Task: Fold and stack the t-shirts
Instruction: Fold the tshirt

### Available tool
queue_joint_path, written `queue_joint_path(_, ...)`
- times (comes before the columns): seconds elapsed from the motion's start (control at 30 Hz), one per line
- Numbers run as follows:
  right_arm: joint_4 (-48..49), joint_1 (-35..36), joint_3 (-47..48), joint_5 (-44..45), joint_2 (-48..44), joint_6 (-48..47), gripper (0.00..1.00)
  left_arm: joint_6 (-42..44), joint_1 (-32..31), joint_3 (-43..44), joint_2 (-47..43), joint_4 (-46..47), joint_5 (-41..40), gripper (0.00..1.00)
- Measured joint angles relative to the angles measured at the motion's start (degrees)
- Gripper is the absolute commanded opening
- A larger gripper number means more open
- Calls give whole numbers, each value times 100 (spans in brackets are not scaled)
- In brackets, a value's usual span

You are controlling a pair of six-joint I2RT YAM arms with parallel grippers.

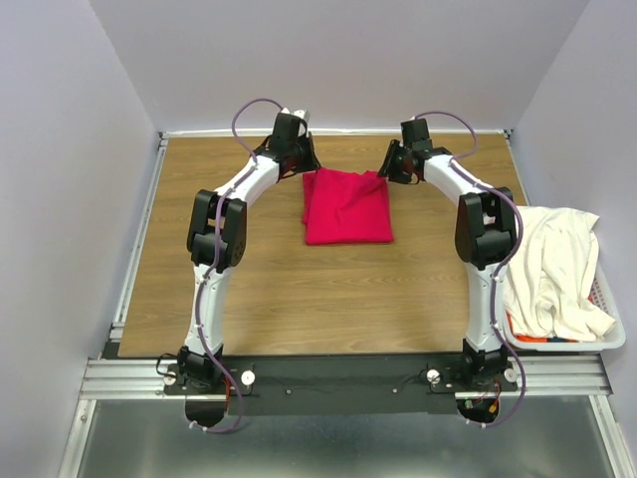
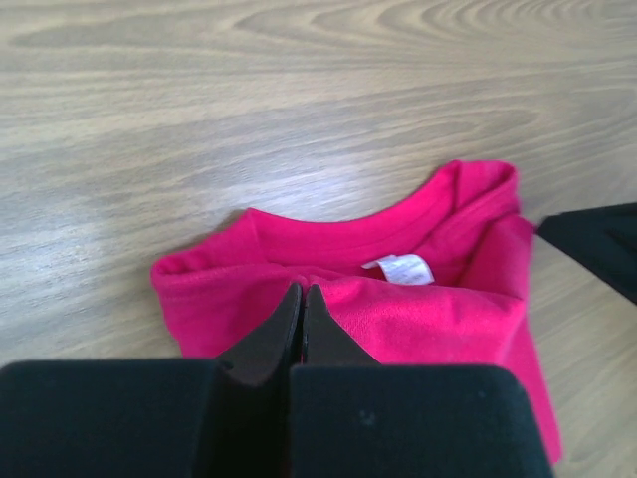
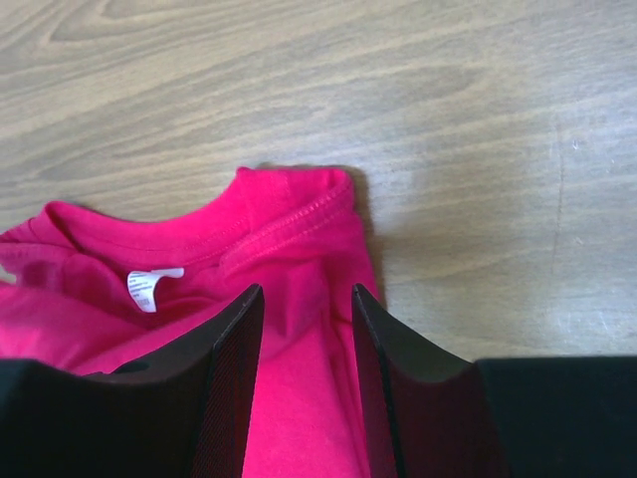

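Note:
The crimson-red t-shirt (image 1: 346,207) lies folded into a rough rectangle on the wooden table, collar end toward the back wall. My left gripper (image 1: 302,166) is down at its far left corner. In the left wrist view the left gripper (image 2: 302,289) is shut, tips pinching a fold of the red t-shirt (image 2: 418,319) just below the collar. My right gripper (image 1: 390,171) is at the far right corner. It stands open (image 3: 307,294), its fingers astride a ridge of red t-shirt cloth (image 3: 289,214) beside the collar. The cream-white t-shirt (image 1: 552,264) hangs over the basket at the right.
A white slatted laundry basket (image 1: 609,334) sits at the table's right edge beside the right arm, with the cream shirt draped over its rim. A white neck label (image 3: 149,287) shows inside the red collar. Grey walls close in the back and both sides.

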Motion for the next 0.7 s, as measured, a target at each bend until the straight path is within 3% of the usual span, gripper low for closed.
queue_joint_path(0.4,13,61,133,-2,310,203,44,-72,4,-319,-278,243,-63,0)
queue_joint_path(0.6,11,70,184,-4,378,332,34,-83,44,-404,-278,243,-118,0)
queue_joint_path(0.7,15,70,245,-4,385,415,22,-83,57,-404,-278,258,-129,0)
